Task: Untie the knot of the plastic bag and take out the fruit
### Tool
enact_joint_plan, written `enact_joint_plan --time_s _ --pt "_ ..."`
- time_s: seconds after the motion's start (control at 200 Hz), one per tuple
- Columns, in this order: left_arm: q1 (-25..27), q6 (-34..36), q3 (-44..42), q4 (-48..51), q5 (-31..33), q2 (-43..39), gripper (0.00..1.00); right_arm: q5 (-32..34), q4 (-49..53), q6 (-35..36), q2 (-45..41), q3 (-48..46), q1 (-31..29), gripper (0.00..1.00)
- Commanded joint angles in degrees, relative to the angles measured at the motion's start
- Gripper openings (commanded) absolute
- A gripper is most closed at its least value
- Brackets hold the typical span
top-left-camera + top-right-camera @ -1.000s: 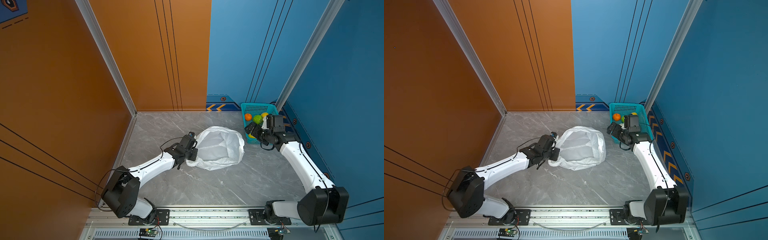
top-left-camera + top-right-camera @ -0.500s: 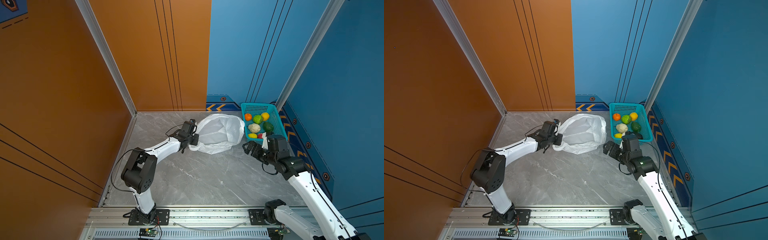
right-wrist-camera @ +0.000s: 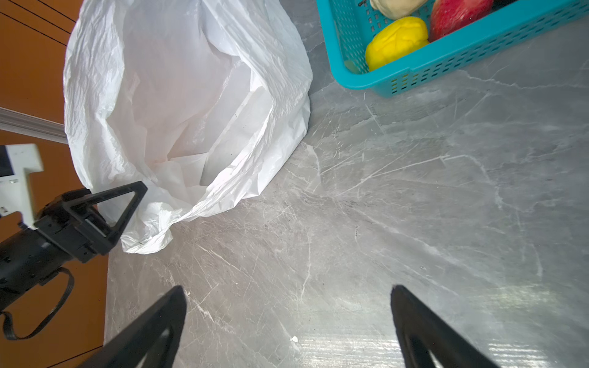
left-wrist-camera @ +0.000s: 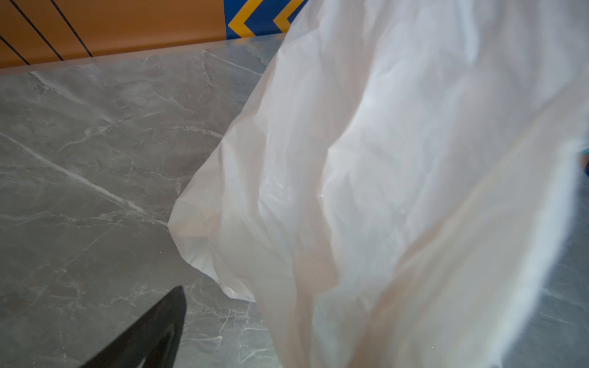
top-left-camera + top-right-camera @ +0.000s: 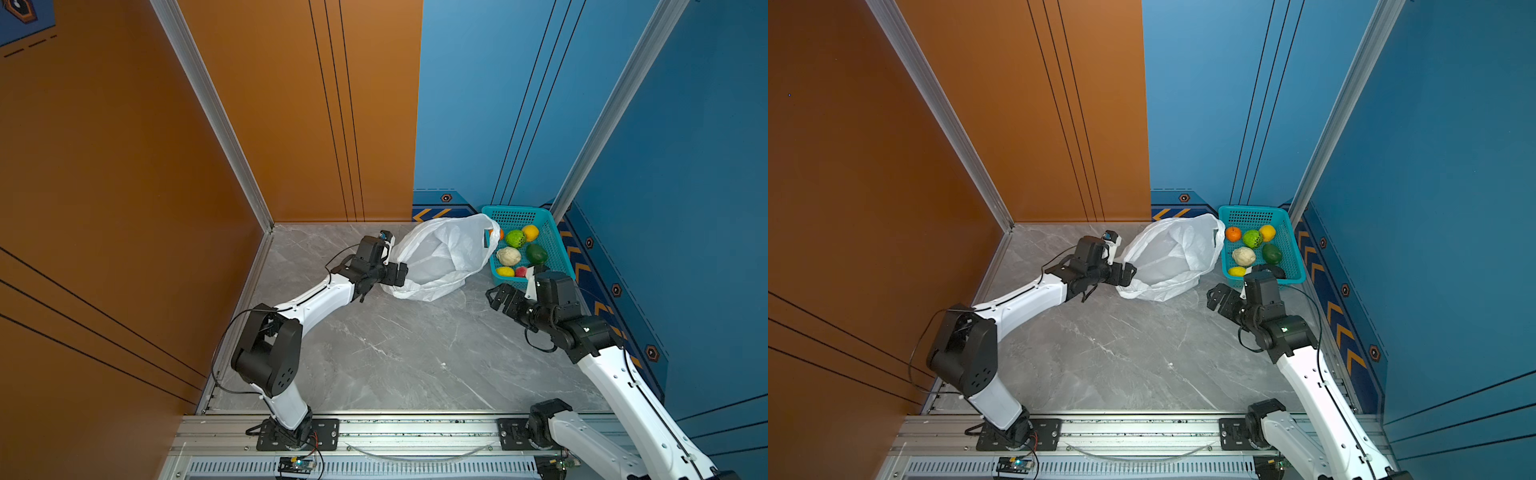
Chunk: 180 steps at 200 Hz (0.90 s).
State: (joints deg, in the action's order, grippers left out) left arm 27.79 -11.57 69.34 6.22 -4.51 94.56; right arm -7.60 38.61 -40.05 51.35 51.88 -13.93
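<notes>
- In both top views the blue wall strip at the back carries yellow chevrons [image 5: 432, 215] [image 5: 1170, 214] and hexagon badges [image 5: 446, 198] [image 5: 1184, 198]; any writing is too small to read.
- There, the plastic bag [image 5: 440, 257] [image 5: 1171, 257] lies on the grey marble table [image 5: 395, 353] [image 5: 1121, 353], white, crinkly, with its mouth wide open. Its right edge is against the teal basket [image 5: 515, 216] [image 5: 1252, 216].
- The fruit [image 5: 508, 256] [image 5: 1244, 256] lies in the basket.
- The left gripper [image 5: 397, 274] [image 5: 1127, 272] is at the bag's left edge. The right gripper [image 5: 500, 297] [image 5: 1219, 299] hangs just before the basket, apart from the bag.
- Left wrist view: the bag [image 4: 398, 191] fills most of the picture. One dark finger [image 4: 153, 334] stands far to the side, so the jaws look spread. The bag hides the other finger; I cannot tell if it touches the plastic.
- Right wrist view: the right gripper [image 3: 287, 288] is spread wide and empty, with bare table between its fingers. The bag [image 3: 191, 95] looks hollow. A lemon [image 3: 396, 41] and an apple [image 3: 459, 16] show in the basket [image 3: 446, 54].
</notes>
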Motion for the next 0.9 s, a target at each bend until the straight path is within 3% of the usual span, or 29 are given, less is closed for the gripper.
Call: enact_joint_plan --time_s 0.0,0.11,0.235,0.401,0.636,0.711,0.896 --pt "0.0 0.3 -1.6 -2.1 -4.0 -4.2 0.98 2.0 1.8 0.7 -0.4 -0.4 -0.2 1.00" --pt "0.5 0.2 -4.0 -2.5 -5.6 -8.2 0.98 2.6 2.1 2.1 -0.5 -0.1 0.1 1.00" --pt "1.5 0.9 -9.8 -4.7 -2.9 -16.2 0.98 4.4 2.2 5.5 -0.8 -0.1 0.6 1.00" --pt "1.8 3.4 -22.1 -6.5 6.6 -27.8 0.98 8.6 1.2 13.7 0.4 0.8 1.8 1.00" --pt "0.6 4.9 -32.8 -2.8 20.6 -38.5 0.98 16.3 -5.4 23.5 4.9 0.9 2.7 1.00" --pt "0.4 5.4 -36.0 -4.0 26.1 -40.6 0.98 17.8 -10.1 26.7 6.2 -0.6 3.1 1.00" --pt "-1.8 10.1 -40.2 -9.6 32.8 -41.9 0.98 19.0 -25.7 32.7 10.2 -7.8 5.5 1.00"
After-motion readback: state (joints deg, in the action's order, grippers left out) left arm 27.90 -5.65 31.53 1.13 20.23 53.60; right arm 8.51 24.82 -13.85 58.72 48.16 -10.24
